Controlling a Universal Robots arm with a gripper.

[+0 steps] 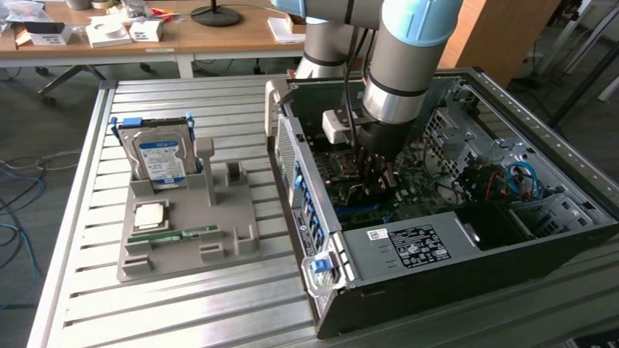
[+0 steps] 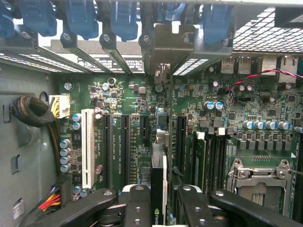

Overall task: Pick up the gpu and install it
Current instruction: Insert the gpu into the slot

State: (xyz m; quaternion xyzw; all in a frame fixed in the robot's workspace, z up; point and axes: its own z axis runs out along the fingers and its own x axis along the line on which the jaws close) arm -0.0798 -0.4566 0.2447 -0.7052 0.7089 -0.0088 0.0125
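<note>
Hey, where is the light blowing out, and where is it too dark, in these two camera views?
Exterior view: the slatted table shines pale with glare, while the computer case interior lies in shade under the arm. Wrist view: bright light blows out through the vented rear panel; the motherboard is evenly lit, and the gpu in the gripper reads dark.

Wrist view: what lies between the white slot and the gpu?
Between the white slot and the gpu the wrist view shows two long black slots and one shorter black slot.
</note>
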